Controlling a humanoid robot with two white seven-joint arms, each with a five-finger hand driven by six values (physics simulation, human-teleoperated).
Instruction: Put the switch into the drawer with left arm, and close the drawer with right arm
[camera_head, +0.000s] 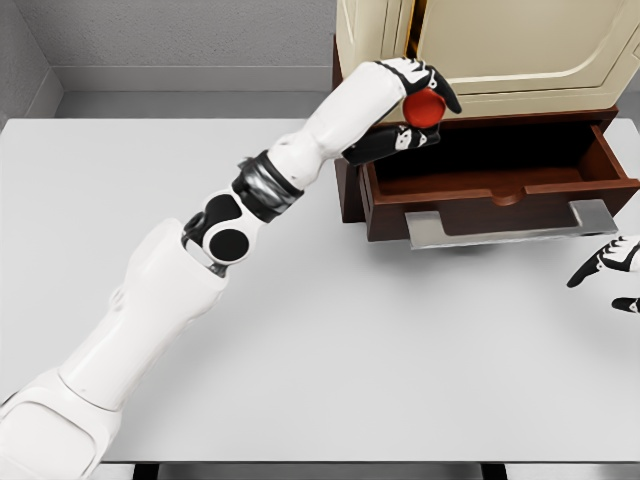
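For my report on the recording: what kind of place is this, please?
Probably a simulated test room, not a home: a bare white table, plain grey walls, and one small cabinet with an open drawer.

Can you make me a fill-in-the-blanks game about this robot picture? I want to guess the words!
1. The left hand holds a small round switch whose color is ____.
2. The brown drawer is ____, not closed.
3. The right hand shows at the picture's ____ edge, holding nothing.
4. The cabinet stands on a table colored ____.

Missing words: red; open; right; white
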